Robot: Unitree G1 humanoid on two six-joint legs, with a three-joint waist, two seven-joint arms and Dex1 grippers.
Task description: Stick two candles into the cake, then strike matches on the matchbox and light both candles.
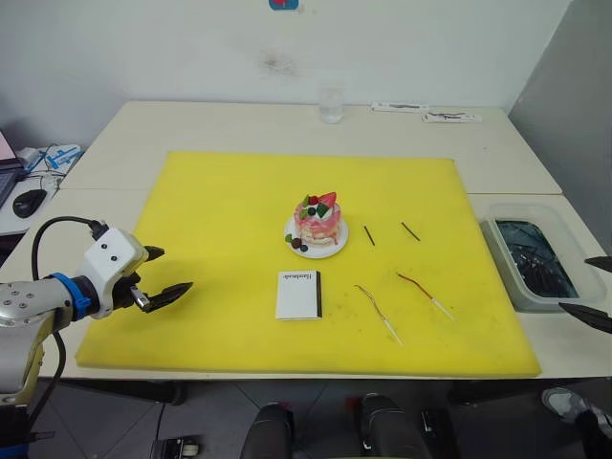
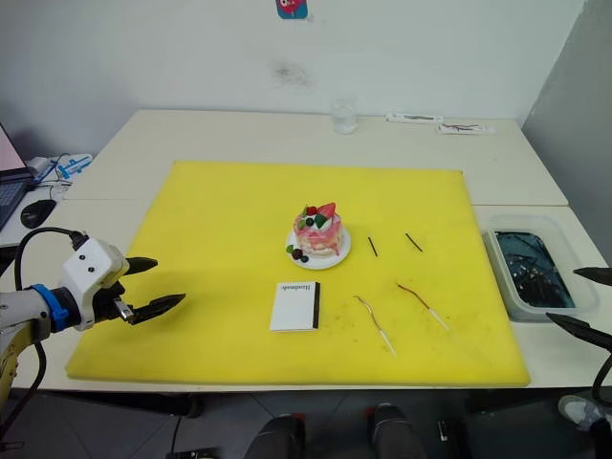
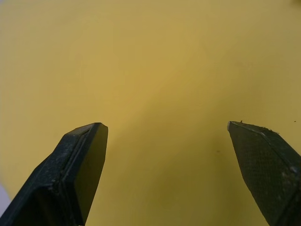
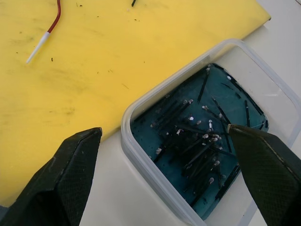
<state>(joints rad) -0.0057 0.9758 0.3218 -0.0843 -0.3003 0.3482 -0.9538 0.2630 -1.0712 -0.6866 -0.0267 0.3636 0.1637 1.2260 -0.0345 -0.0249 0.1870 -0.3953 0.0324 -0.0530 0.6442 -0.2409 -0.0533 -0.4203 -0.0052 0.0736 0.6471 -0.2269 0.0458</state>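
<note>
The pink-and-white cake (image 1: pixel 317 223) with a strawberry sits on a small white plate (image 1: pixel 338 247) at the middle of the yellow mat (image 1: pixel 220 210). Two thin reddish candles (image 1: pixel 378 311) (image 1: pixel 424 293) lie flat on the mat in front of it, to the right. Two short dark matches (image 1: pixel 369 235) (image 1: pixel 410 230) lie right of the plate. The white matchbox (image 1: pixel 298 294) lies flat in front of the cake. My left gripper (image 1: pixel 159 275) hovers open over the mat's left edge, holding nothing. My right gripper (image 1: pixel 595 290) stands open at the far right, by the tub.
A clear plastic tub (image 1: pixel 528 254) of water with several spent dark sticks sits right of the mat. A glass (image 1: pixel 331 105) and two flat packets (image 1: pixel 449 117) stand at the table's far edge. A mouse (image 1: pixel 29 202) lies on the side desk at left.
</note>
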